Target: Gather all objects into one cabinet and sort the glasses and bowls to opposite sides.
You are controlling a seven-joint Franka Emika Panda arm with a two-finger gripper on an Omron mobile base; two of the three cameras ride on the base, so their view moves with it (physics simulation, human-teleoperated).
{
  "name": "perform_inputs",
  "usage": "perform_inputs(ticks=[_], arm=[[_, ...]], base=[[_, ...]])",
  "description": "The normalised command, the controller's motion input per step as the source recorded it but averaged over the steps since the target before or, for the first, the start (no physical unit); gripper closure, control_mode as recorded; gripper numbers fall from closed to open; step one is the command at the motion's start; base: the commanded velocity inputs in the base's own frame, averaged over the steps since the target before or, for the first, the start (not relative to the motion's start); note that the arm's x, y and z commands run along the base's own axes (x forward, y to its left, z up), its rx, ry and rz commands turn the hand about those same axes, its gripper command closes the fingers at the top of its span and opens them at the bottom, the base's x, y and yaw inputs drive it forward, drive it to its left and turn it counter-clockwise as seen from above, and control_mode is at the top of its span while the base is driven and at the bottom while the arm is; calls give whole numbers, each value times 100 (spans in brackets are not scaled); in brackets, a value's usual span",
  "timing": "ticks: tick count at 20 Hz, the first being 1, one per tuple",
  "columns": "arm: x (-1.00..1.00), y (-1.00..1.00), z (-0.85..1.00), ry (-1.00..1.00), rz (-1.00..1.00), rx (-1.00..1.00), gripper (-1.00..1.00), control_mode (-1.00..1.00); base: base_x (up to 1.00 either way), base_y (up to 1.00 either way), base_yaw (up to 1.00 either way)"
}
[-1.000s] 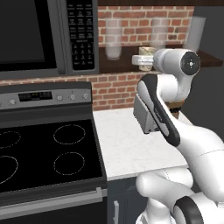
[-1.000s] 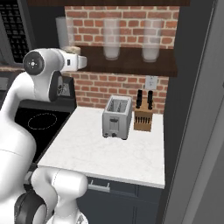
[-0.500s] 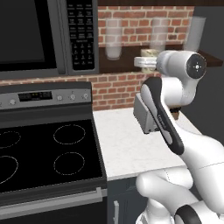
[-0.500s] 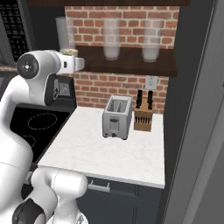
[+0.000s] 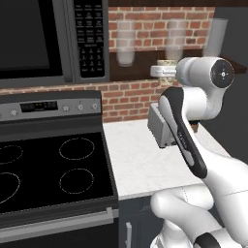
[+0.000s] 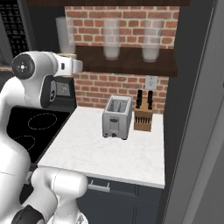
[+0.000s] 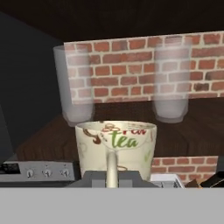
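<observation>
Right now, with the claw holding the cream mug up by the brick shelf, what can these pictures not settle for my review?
- Claw fingertips: hand view, hidden behind the cream patterned mug's handle.
- The mug's full lettering: hand view, curves off past the rim; "tea" reads.
- Silver two-slot toaster: left base view, mostly behind the white arm.
- Stove knob markings: hand view, too small.
- Wooden knife block: hand view, cut by the right edge.

Counting what I'm seeing

I'm counting one mug (image 7: pixel 116 146), three glasses (image 6: pixel 111 39) along the shelf (image 6: pixel 127 64), one toaster (image 6: pixel 117 117), one knife block (image 6: pixel 143 119), one microwave (image 5: pixel 46 41), and four burner rings (image 5: pixel 76 148) on one stove (image 5: pixel 29 193).
</observation>
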Motion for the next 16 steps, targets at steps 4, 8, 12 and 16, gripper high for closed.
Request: perform_inputs(ticks=[4, 8, 12, 16], arm=[[-26, -1, 0, 8, 1, 0, 100, -100], [-34, 0, 0, 11, 0, 0, 100, -100], [-35, 0, 0, 8, 0, 0, 100, -100], [-12, 0, 0, 2, 0, 0, 100, -100]], base=[[0, 0, 0], [0, 0, 0], [0, 0, 0], [0, 0, 0]])
